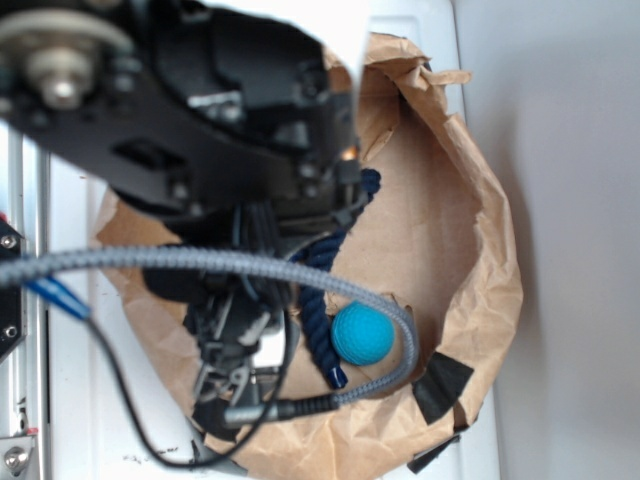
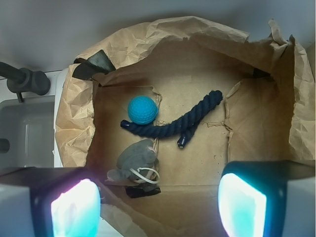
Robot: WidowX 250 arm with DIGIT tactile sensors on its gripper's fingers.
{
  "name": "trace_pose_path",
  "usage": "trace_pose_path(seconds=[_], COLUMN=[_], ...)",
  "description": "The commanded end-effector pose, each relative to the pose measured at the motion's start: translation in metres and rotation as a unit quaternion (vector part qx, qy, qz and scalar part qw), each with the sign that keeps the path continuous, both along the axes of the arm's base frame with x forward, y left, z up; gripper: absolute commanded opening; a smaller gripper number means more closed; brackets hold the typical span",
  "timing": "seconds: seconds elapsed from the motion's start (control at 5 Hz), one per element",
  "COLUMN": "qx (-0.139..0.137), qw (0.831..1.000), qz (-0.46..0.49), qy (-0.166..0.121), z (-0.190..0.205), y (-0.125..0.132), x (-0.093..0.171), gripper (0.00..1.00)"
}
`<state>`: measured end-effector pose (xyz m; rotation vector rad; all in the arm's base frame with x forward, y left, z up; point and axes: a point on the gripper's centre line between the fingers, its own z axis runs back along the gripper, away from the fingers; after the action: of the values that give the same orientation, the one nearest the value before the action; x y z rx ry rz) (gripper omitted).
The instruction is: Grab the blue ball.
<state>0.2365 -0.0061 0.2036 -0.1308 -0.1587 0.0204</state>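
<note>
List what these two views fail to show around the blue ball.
- Grey plush toy: seen only in the wrist view; the arm hides it in the exterior view.
- Navy rope: partly behind the arm in the exterior view.
- Gripper: fingers cut off by the wrist view's bottom edge, blurred.
- Blue ball: underside hidden.

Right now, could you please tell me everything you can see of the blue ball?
The blue ball is small, round and teal-blue, with a matte, slightly dimpled surface that looks like foam or rubber. It sits whole on the floor of the open brown paper bag. Its lower edge rests against the dark navy rope, which curves below it in the wrist view. The grey plush toy lies a little apart, beyond the rope. The pincer is open, well clear of the ball, and nothing grips it.
</note>
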Motion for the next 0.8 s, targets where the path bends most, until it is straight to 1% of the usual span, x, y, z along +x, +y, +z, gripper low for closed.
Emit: trace_pose_path(seconds=[0.0,0.2,0.4,0.6], qx=[-0.013,0.008,0.009,0.015], qw=[0.997,0.991,0.992,0.991], qz=[0.016,0.042,0.035,0.046], qy=[-0.072,-0.123,-0.124,-0.128], z=[-0.024,-0.05,-0.075,-0.081], y=[0.013,0.011,0.008,0.003], x=[0.004,0.013,0.02,0.023], gripper=[1.0,1.0,1.0,1.0])
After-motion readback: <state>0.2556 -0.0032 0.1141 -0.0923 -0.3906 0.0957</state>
